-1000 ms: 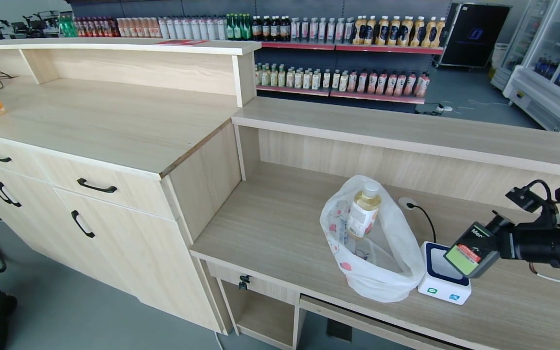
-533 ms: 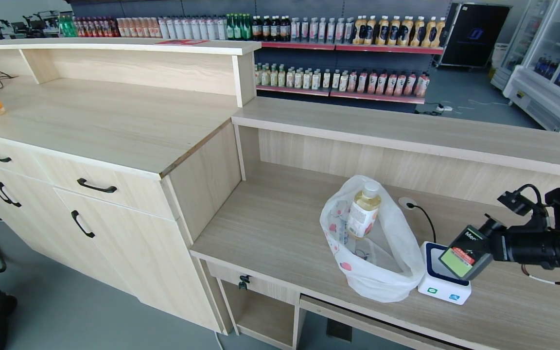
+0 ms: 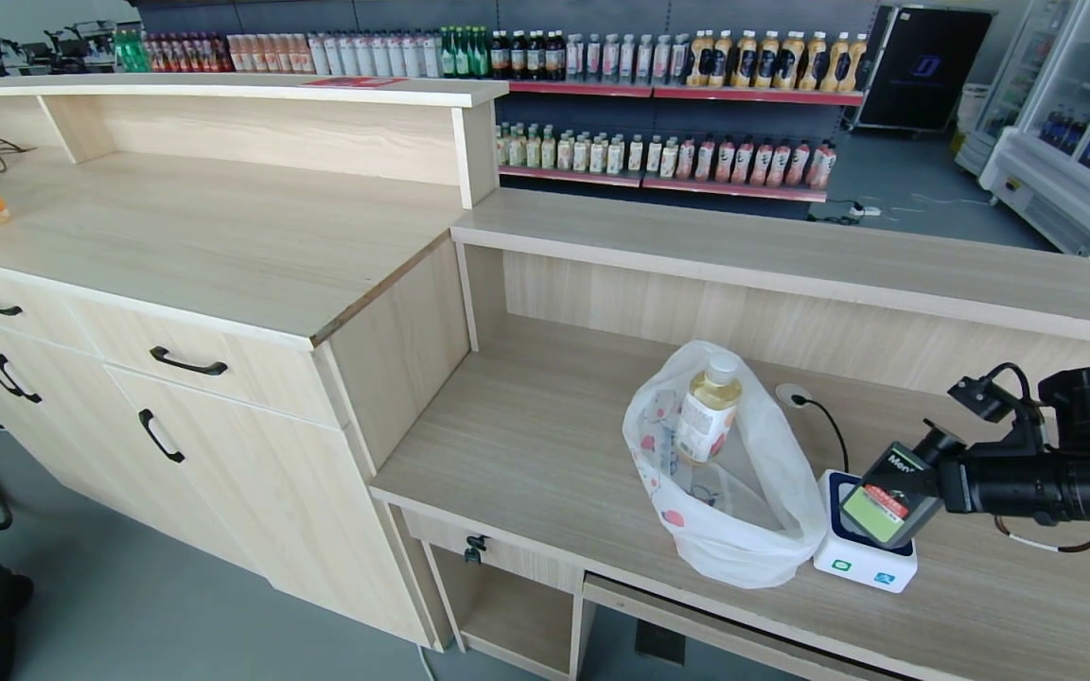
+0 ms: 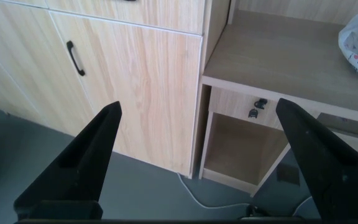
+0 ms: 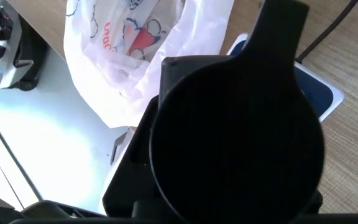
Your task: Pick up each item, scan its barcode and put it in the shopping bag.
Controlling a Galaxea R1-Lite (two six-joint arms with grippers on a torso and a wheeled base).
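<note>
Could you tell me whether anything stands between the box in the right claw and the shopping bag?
Nothing visible does. The right claw holds the box over the scanner, and the shopping bag sits right beside it, with a bottle standing inside.

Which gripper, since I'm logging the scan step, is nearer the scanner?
Right. The right gripper holds a dark box just over the scanner; the left gripper hangs open far off, facing the cabinet front.
</note>
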